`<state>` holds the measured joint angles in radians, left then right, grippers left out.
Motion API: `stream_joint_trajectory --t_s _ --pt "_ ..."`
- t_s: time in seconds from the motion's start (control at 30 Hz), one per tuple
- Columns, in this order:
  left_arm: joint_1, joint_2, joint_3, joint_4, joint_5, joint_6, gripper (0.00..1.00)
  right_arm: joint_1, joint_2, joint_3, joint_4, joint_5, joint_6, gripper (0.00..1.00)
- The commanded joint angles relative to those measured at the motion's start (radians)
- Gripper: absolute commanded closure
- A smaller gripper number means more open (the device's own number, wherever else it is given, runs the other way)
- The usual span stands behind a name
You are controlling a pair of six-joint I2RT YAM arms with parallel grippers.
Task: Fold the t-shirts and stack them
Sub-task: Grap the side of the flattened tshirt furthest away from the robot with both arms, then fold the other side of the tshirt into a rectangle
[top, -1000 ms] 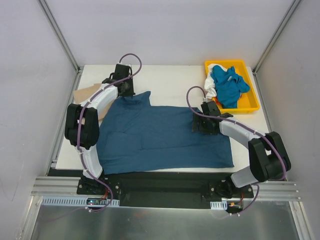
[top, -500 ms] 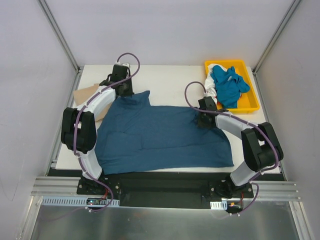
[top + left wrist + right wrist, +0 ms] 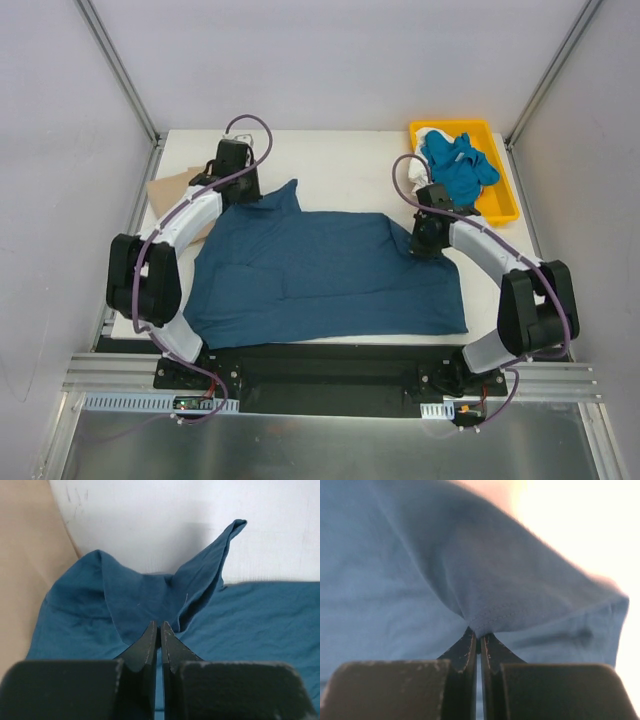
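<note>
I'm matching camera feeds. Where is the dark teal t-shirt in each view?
Top external: teal t-shirt spread on the white table, between the arms.
Left wrist: lower frame, a raised fold pinched by the left end effector.
Right wrist: fills most of the frame, hem pinched by the right end effector.
Shared landmark: the white table beyond the cloth, washed out in the right wrist.

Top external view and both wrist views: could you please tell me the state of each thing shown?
dark teal t-shirt: unfolded, spread out, far edge pinched at two points.
left gripper: shut on the dark teal t-shirt.
right gripper: shut on the dark teal t-shirt.
tan t-shirt: lying flat, untouched.
bright blue t-shirt: crumpled in the tray.
white t-shirt: crumpled in the tray.
yellow tray: holding both crumpled shirts.
</note>
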<state>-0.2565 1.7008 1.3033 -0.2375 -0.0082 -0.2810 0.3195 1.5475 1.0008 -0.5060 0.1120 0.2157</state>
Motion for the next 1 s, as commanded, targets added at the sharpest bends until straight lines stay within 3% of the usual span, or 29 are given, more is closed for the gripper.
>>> stream_joint_trajectory --t_s 0.0,0.2,0.47,0.8,0.97 --pt "-0.012 -0.168 -0.111 0.017 -0.004 -0.049 1.00 -0.051 -0.107 0.033 -0.241 -0.139 -0.036 0.99" --pt "-0.013 -0.361 -0.283 0.017 -0.015 -0.125 1.00 -0.135 -0.156 0.012 -0.339 -0.262 -0.099 0.99" --pt "-0.015 -0.651 -0.475 -0.028 -0.081 -0.233 1.00 -0.197 -0.199 0.030 -0.397 -0.248 -0.157 0.97" --pt "-0.015 -0.869 -0.500 -0.241 -0.122 -0.353 1.00 -0.229 -0.242 0.087 -0.482 -0.155 -0.200 0.97" --pt "-0.015 -0.960 -0.519 -0.331 -0.076 -0.397 1.00 -0.249 -0.260 0.096 -0.496 -0.118 -0.205 0.97"
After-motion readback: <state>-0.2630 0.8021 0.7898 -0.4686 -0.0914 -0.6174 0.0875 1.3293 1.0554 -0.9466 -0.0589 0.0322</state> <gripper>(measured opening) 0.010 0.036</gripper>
